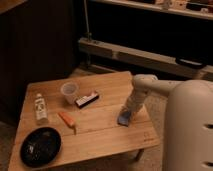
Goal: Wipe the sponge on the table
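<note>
The sponge point(123, 119), a small flat blue pad, lies on the right part of the light-brown wooden table point(102, 137). My gripper point(127, 113) reaches down from the white arm point(150, 85) on the right and sits directly on top of the sponge, touching it. The arm's lower end hides the far side of the sponge.
On the table stand a clear cup point(69, 92), a black-and-white block point(87, 99), an orange carrot-like object point(67, 119), a clear bottle point(40, 108) standing upright and a black plate point(40, 146). A dark cabinet stands at the left, a metal rail behind.
</note>
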Robot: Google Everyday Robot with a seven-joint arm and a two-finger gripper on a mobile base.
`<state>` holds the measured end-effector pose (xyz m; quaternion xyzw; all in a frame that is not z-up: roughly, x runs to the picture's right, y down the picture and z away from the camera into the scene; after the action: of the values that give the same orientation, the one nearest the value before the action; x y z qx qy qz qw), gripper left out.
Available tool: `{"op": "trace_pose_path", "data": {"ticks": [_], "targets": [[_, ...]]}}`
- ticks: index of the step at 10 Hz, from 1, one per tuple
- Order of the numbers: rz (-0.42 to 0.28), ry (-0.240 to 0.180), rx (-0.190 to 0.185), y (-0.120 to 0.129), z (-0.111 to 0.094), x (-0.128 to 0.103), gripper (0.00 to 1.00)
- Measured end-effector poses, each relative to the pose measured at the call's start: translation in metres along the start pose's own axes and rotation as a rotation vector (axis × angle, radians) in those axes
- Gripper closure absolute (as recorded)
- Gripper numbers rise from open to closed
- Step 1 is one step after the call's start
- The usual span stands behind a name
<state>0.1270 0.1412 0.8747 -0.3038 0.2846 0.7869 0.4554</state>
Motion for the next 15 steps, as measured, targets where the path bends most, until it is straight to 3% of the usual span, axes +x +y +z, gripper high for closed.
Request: {"op": "trace_pose_path", "data": {"ticks": [4,7,9,11,15], "targets": [[-0.122,0.014,0.016,0.07,0.004,-0.018,1.0],[-0.224,0.04,0.026,0.114,0.017,-0.012,1.0],[-0.298,0.056,0.032,0.141,0.026,0.005,1.0],[-0.395,0.057,0.026,0.175,0.032,0.038,1.0],[-0.539,0.079,0.05,0.205,0.037,0.115,1.0]]}}
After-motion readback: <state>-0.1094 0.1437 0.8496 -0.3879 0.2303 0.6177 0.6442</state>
